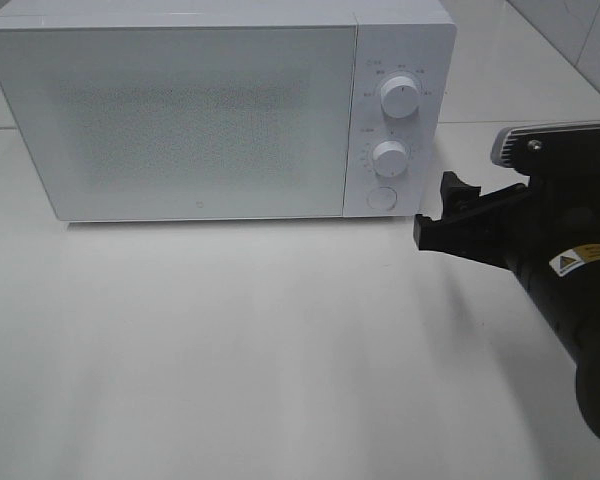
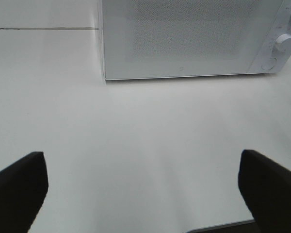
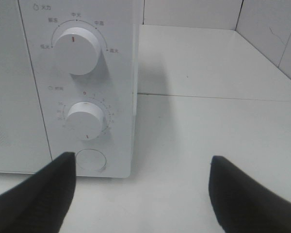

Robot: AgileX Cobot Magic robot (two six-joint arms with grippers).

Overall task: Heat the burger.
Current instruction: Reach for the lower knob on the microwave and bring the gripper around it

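The burger is out of view in every frame. A white microwave (image 1: 180,110) stands at the back of the table with its door closed; it also shows in the left wrist view (image 2: 184,39). My right gripper (image 1: 437,210) hovers open just right of the microwave's lower right corner, nothing between its fingers. In the right wrist view the right gripper (image 3: 143,194) faces the control panel, with one finger (image 3: 39,194) close to the left of the round button (image 3: 91,160). My left gripper (image 2: 143,189) is wide open and empty over bare table, well in front of the microwave.
The panel carries an upper knob (image 1: 400,97), a lower timer knob (image 1: 390,155) and a round button (image 1: 381,197). White table (image 1: 230,350) spreads in front of the microwave. A tiled wall (image 3: 271,34) rises to the right.
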